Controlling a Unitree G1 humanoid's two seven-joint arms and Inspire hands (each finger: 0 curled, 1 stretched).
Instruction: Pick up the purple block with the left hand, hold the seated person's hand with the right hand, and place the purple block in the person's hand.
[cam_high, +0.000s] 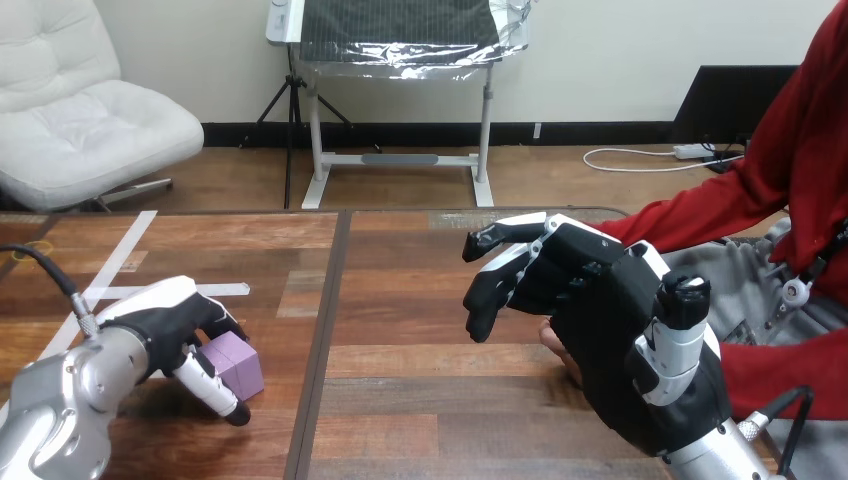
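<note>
Right hand (610, 350) relaxed; left hand (165, 322) open around the one purple block (240, 362).

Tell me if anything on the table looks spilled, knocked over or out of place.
Nothing stands out. The purple block rests on the wooden table with the left robot hand open round it. The right robot hand is above the person's hand, which is mostly hidden. No spill or damage is visible.
</note>
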